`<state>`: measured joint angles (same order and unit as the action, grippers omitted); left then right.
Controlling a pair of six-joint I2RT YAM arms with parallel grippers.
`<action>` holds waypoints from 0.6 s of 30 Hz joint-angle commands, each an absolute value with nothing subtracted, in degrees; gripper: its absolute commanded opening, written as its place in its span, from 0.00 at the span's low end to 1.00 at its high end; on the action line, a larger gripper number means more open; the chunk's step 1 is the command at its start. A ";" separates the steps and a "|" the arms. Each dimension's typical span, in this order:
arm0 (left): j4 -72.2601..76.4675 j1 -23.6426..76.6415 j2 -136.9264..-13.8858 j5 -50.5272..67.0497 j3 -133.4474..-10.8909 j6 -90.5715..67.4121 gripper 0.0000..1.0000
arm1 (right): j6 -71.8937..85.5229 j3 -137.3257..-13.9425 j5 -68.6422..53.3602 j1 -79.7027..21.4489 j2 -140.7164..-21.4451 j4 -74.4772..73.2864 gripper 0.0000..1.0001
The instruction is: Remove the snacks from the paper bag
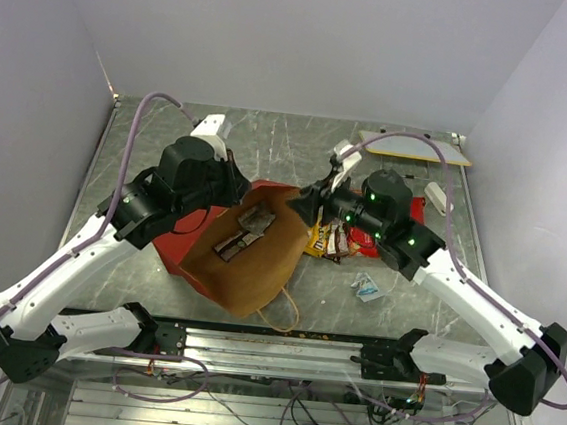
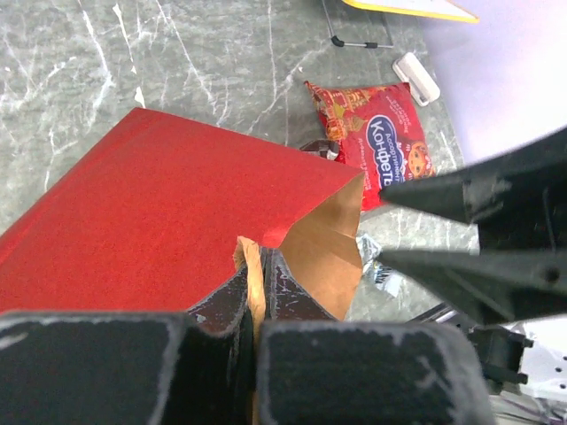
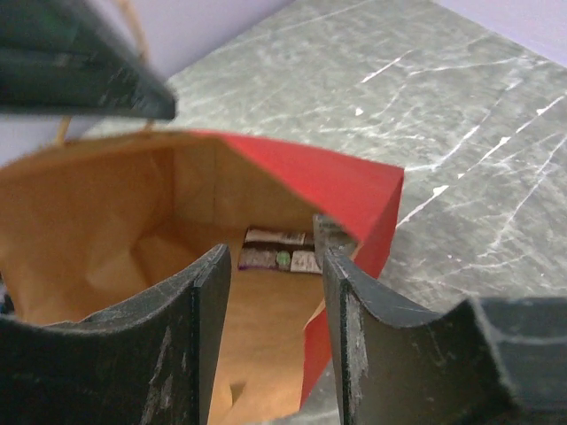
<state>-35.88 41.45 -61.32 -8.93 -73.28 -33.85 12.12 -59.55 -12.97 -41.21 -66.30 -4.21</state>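
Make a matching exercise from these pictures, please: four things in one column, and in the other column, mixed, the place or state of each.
1. left gripper
2. right gripper
3. big red packet
4. dark wrappers

A. lying on the table, outside the paper bag
B. open, at the bag's mouth
C. inside the bag
D. shut on the bag's rim

Pairs: 1-D, 2-B, 3-A, 4-C
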 commanded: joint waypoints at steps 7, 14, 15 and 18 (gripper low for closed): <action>-32.53 41.54 -57.23 -12.21 -69.21 -41.83 0.07 | -10.31 -57.01 -22.09 -49.68 -64.19 -3.45 0.47; -33.28 41.52 -55.19 -14.38 -69.19 -42.30 0.07 | -27.47 -60.26 -26.87 -56.76 -70.36 -8.75 0.49; -33.31 41.56 -55.09 -14.30 -68.99 -42.45 0.07 | -30.75 -60.37 -27.25 -57.99 -71.19 -9.79 0.49; -33.25 41.57 -54.58 -13.96 -68.51 -42.80 0.07 | -37.68 -60.98 -24.55 -60.78 -74.78 -11.96 0.50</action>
<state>-34.92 41.45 -55.37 -12.78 -69.36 -41.89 -23.73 -58.85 -24.29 -57.69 -71.50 -7.66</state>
